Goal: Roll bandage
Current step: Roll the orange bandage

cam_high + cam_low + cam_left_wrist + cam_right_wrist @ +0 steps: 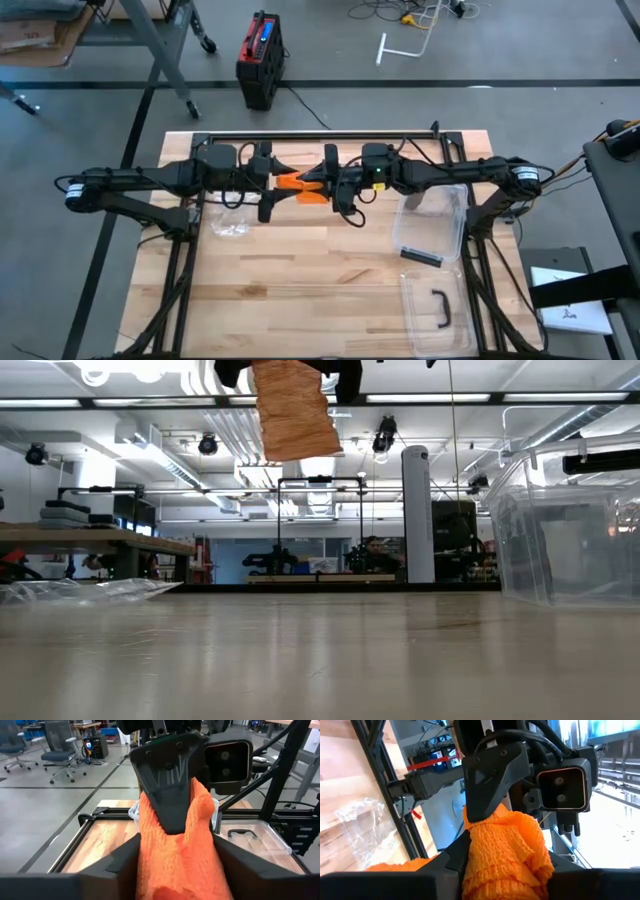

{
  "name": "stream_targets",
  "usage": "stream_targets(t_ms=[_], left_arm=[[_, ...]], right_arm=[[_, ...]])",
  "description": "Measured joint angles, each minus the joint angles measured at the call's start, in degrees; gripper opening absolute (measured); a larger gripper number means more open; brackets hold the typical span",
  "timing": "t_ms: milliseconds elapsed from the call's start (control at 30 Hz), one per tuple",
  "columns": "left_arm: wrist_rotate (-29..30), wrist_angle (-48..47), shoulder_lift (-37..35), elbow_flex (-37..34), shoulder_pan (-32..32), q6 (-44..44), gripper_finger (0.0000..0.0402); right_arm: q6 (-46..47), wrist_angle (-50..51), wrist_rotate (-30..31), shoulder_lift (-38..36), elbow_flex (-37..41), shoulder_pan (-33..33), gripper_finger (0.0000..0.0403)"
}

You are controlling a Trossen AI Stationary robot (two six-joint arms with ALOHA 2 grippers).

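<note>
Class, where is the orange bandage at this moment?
In the high view the orange bandage hangs above the table's far middle, between the left hand and the right hand, both touching it.
</note>
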State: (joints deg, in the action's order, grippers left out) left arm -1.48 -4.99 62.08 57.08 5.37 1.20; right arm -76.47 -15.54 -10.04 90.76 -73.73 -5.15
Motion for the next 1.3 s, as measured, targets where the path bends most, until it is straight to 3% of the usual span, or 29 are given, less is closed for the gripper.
stream_targets(t_ms=[133, 267, 600, 733, 867, 1033, 1300], left_arm=[[0.02, 0.07, 0.11, 0.0, 0.17, 1.9, 0.0132], [0.03, 0.34, -0.24, 0.0, 0.17, 2.76, 0.0089], [1.21, 0.96, -1.85, 0.0, 0.24, 9.96, 0.0078], [1.18, 0.03, -1.85, -0.01, 0.17, 10.58, 0.0078], [-0.08, -0.61, -2.14, -0.13, 0.15, 13.01, 0.0078], [-6.8, 0.93, -2.14, -0.22, 0.1, 15.09, 0.0078], [-7.64, 0.64, -1.86, -0.2, 0.11, 14.87, 0.0079]], right_arm=[[0.93, 0.15, 0.04, 0.0, 0.0, -0.04, 0.0121], [10.82, -0.28, -0.11, 0.0, 0.0, -0.04, 0.0145], [48.27, 0.74, -0.89, -3.81, -0.04, -0.2, 0.0248], [45.24, 8.64, -0.71, -6.29, -0.04, -0.19, 0.0274], [43.6, 12.83, -0.3, -7.39, -0.04, -0.21, 0.0275], [41.53, 14.36, 3.55, -5.28, 0.07, -0.23, 0.0246], [37.97, 12.79, 9.12, -3.43, 0.04, -0.23, 0.017]])
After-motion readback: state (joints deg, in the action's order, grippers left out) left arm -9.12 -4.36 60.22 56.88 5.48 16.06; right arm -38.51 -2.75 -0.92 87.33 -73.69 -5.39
